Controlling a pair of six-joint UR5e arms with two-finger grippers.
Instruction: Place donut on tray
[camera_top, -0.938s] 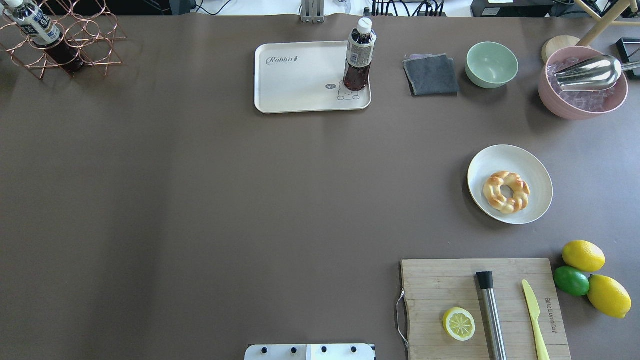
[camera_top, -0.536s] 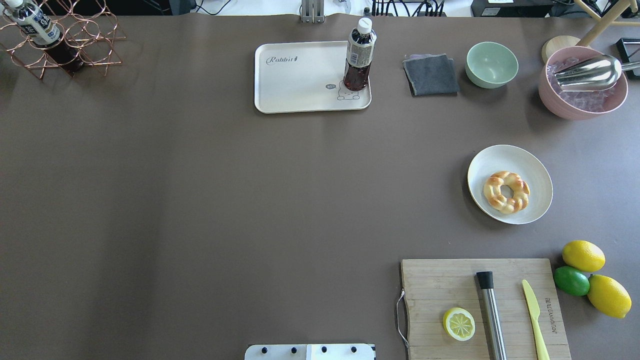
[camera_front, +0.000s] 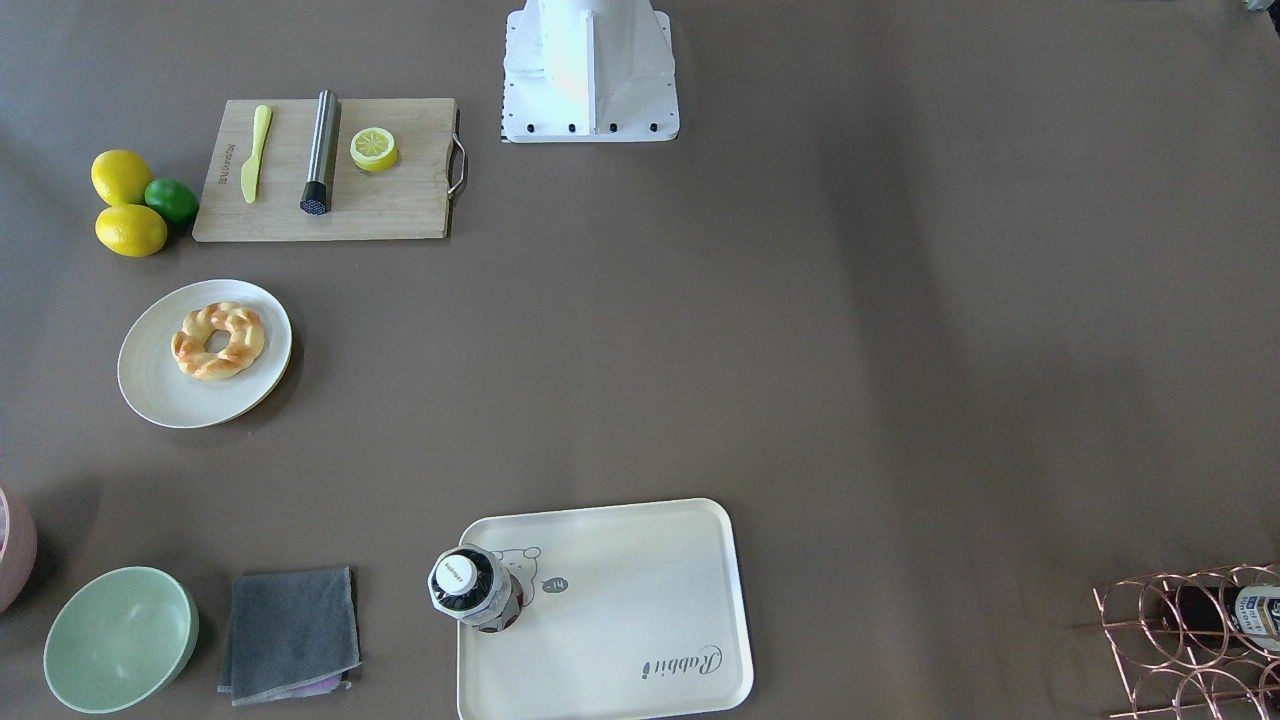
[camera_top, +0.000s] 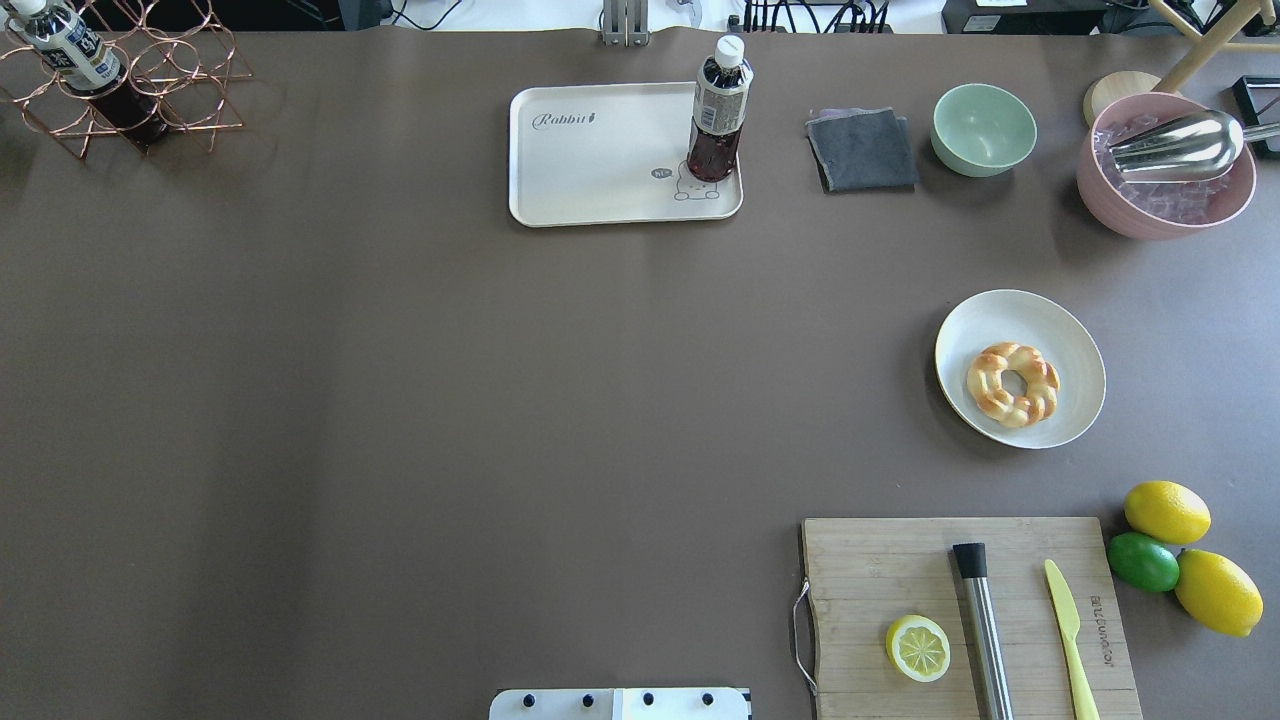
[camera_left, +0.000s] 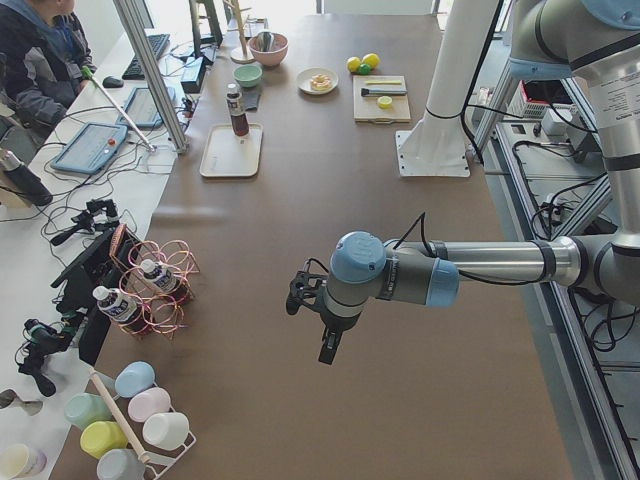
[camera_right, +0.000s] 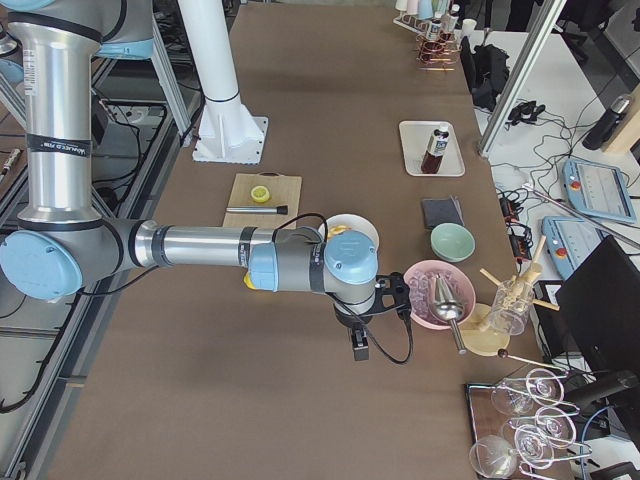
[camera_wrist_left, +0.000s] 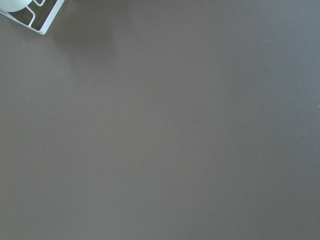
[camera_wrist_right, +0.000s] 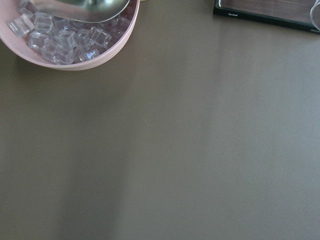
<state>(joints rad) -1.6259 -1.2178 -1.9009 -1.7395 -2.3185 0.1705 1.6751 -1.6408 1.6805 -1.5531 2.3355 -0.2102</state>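
Your donut (camera_top: 1012, 384) lies flat on the plate (camera_top: 1055, 318) at 3 o'clock on the desk (camera_top: 400, 400). The tray (camera_top: 590, 170) sits well apart at 12 o'clock, and a bottle (camera_top: 718, 110) stands on its 4 o'clock corner, so the bare stretch toward 9 o'clock looks like the spot to aim for. The left tool (camera_left: 326, 350) and right tool (camera_right: 360, 348) hang pointing down near the desk's ends, away from both; only side views catch them, so you cannot tell whether either is open or closed.

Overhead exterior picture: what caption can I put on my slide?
Donut sits on a round plate; the tray holds only a bottle.
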